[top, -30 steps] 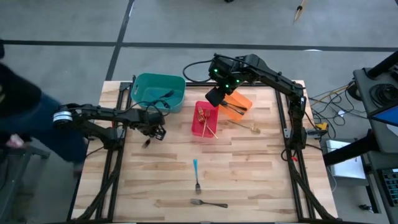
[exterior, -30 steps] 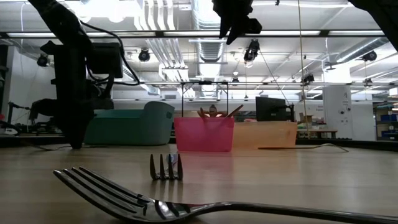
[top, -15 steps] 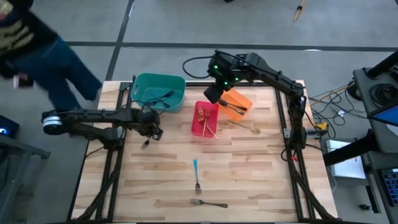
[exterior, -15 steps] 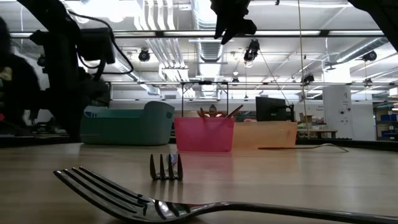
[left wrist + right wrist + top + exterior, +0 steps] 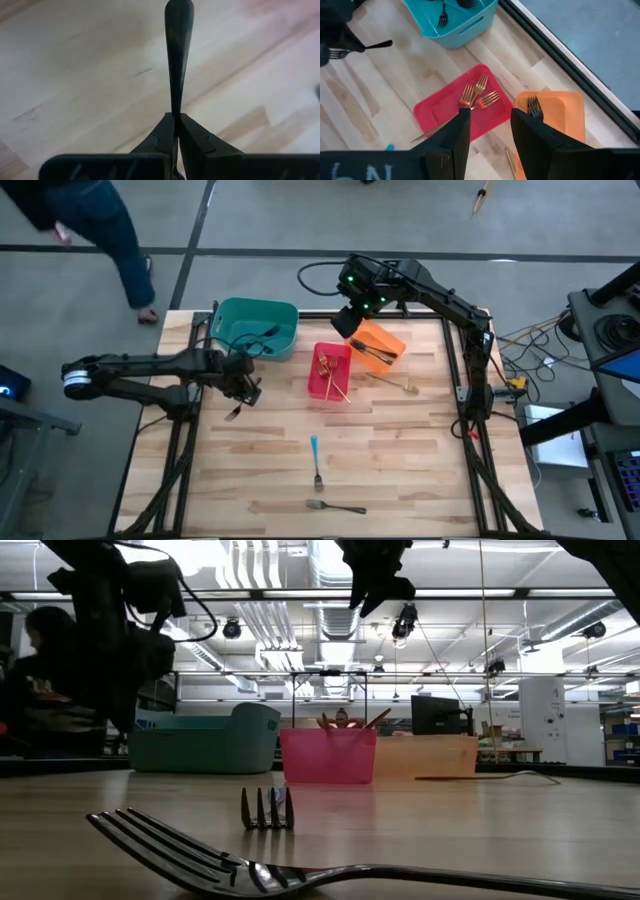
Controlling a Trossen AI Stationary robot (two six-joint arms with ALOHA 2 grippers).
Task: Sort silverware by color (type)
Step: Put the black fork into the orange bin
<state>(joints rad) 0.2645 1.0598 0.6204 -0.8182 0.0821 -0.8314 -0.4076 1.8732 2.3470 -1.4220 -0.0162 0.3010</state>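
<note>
1. Left fingers (image 5: 243, 392) pinch a dark-handled fork (image 5: 177, 45) just above the counter (image 5: 400, 470), beside my teal bin (image 5: 256, 325).
2. Right fingers (image 5: 352, 323) hover parted above the red bin (image 5: 331, 373) and orange bin (image 5: 379, 346).

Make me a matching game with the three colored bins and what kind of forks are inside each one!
Bins:
1. teal bin
2. red bin
3. orange bin

Forks inside:
A. gold forks
B. two dark forks lying across it
C. dark forks toward its front right

Pairs: 1-C, 2-A, 3-B
</note>
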